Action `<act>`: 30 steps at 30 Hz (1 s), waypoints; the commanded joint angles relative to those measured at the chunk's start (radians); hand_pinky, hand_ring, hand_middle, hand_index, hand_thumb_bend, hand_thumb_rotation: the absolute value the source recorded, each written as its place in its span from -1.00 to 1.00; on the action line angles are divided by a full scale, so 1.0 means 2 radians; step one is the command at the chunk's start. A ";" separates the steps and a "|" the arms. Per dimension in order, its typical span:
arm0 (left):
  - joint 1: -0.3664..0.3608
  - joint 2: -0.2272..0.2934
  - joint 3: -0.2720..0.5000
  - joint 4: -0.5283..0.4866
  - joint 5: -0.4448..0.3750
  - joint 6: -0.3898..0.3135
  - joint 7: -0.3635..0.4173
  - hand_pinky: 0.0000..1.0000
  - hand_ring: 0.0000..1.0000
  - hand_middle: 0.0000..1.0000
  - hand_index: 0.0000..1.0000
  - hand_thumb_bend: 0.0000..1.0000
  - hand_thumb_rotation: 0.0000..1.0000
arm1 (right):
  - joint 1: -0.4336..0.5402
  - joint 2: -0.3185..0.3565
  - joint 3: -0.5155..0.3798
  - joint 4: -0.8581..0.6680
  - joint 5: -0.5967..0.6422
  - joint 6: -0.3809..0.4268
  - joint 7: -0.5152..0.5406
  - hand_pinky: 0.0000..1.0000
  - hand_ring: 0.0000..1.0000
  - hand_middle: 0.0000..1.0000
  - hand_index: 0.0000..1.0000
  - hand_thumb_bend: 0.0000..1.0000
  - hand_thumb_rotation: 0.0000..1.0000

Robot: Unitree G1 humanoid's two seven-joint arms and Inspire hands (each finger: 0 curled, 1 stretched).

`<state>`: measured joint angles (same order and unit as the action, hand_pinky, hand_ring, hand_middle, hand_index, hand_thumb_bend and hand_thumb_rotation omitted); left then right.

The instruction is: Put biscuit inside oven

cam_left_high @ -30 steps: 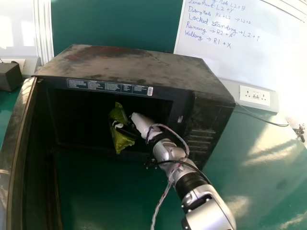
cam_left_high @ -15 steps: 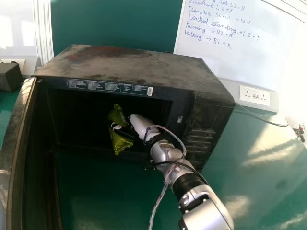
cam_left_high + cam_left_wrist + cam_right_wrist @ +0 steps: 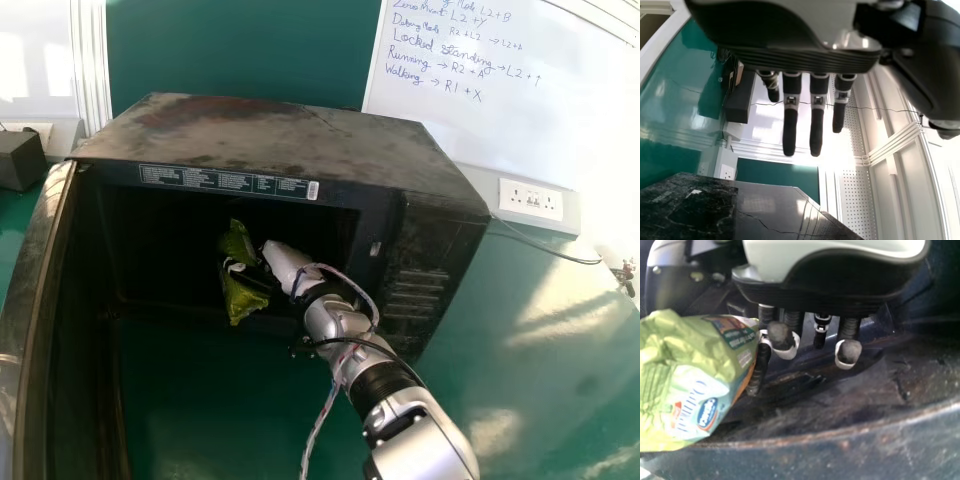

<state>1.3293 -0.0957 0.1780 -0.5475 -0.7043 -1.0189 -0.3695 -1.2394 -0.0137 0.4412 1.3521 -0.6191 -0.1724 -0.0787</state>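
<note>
"Fingers (image 3: 847,352) of the right hand (image 3: 288,262) are curled, and some of them are closed about the biscuit packet (image 3: 243,300), aren't they?"

"They are. In the head view the green packet is pinched around its middle, one end above the grip and the other below it."

"And where is it, going by the oven (image 3: 290,130)?"

"At the oven's open front, against the dark interior, left of the control side. How deep it sits, I can't tell."

"What about the arm?"

"It slants up to the oven's opening from in front and to the right, a loose cable (image 3: 360,280) looping along it."

"And the left hand (image 3: 790,125)?"

"In the left wrist view, its fingers straight and a little apart, with nothing in them."

"What else is around the oven?"

"Its door (image 3: 35,300) stands swung open at the left. The green tabletop (image 3: 540,320) carries the oven and stretches out to its right. A dark box (image 3: 20,160) is left of the oven, a whiteboard (image 3: 520,110) behind it, and a socket panel (image 3: 531,198) behind its right side"
</note>
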 commanded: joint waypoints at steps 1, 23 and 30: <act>0.014 -0.020 -0.001 0.004 0.007 -0.011 0.000 0.16 0.29 0.41 0.68 0.50 0.36 | -0.021 0.006 0.003 0.001 -0.004 0.003 -0.006 -1.00 -1.00 -1.00 -0.83 0.44 -1.00; 0.013 -0.015 -0.005 0.009 0.009 -0.018 0.005 0.62 0.44 0.50 0.69 0.48 0.34 | -0.023 0.012 0.000 0.007 -0.009 0.006 -0.013 -1.00 -1.00 -1.00 -0.82 0.46 -1.00; 0.019 -0.015 -0.001 0.012 0.028 -0.020 0.016 0.48 0.38 0.47 0.69 0.47 0.29 | -0.021 0.011 -0.009 0.007 -0.003 0.007 -0.011 -1.00 -1.00 -0.88 -0.37 0.22 -0.97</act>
<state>1.3329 -0.0952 0.1807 -0.5262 -0.6481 -1.0492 -0.3396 -1.2542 0.0033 0.4320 1.3624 -0.6383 -0.1578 -0.0949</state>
